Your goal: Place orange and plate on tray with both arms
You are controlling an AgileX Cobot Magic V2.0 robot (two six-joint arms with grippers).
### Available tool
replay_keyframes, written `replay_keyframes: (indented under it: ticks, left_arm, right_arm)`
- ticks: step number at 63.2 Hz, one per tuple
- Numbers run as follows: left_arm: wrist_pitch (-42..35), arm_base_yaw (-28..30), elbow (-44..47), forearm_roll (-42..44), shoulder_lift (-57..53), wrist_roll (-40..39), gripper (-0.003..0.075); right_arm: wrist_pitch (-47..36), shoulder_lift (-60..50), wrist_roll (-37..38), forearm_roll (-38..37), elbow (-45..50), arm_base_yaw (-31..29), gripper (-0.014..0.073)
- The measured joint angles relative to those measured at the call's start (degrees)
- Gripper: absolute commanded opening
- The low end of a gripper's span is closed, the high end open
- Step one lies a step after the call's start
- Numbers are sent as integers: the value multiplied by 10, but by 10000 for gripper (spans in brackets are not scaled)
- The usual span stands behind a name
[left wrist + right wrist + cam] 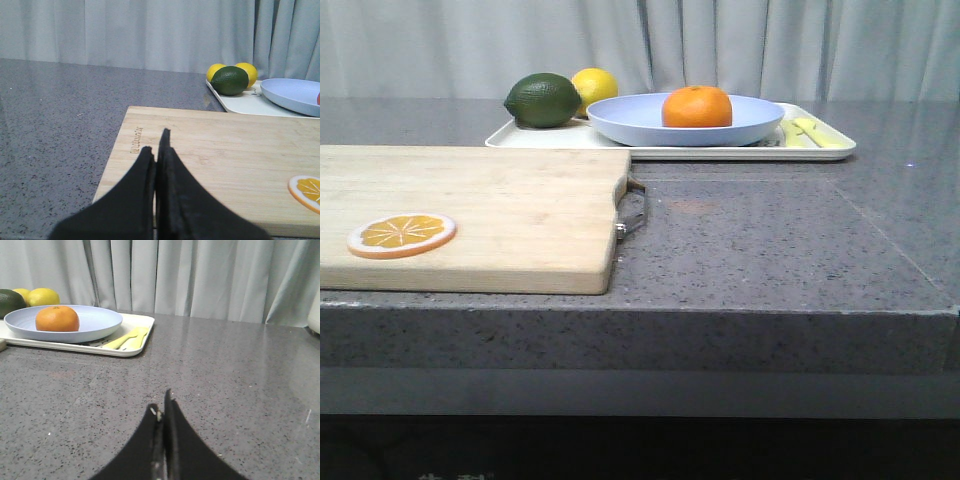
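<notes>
The orange [697, 106] sits in the pale lavender-blue plate [630, 122], and the plate rests on the cream-white tray [820, 150] at the back of the table. The right wrist view shows the orange [57, 318], plate [100, 320] and tray [137, 345] too; the left wrist view shows part of the plate [292, 95] and tray [240, 102]. My left gripper [157, 145] is shut and empty above the cutting board. My right gripper [162, 407] is shut and empty above the bare table, well short of the tray. Neither gripper shows in the front view.
A pale wooden cutting board [500, 200] with a metal handle [635, 210] lies at the front left, an orange slice [402, 235] on it. A dark green fruit [542, 100] and a lemon [595, 88] sit on the tray's left end. Yellow-green cutlery [808, 132] lies on its right end.
</notes>
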Motion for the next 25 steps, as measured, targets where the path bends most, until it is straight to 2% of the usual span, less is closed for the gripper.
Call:
replay_keyframes:
  ticks: [25]
  left_arm:
    - [0, 0, 0, 0, 0, 0, -18]
  right_arm:
    - [0, 0, 0, 0, 0, -17, -68]
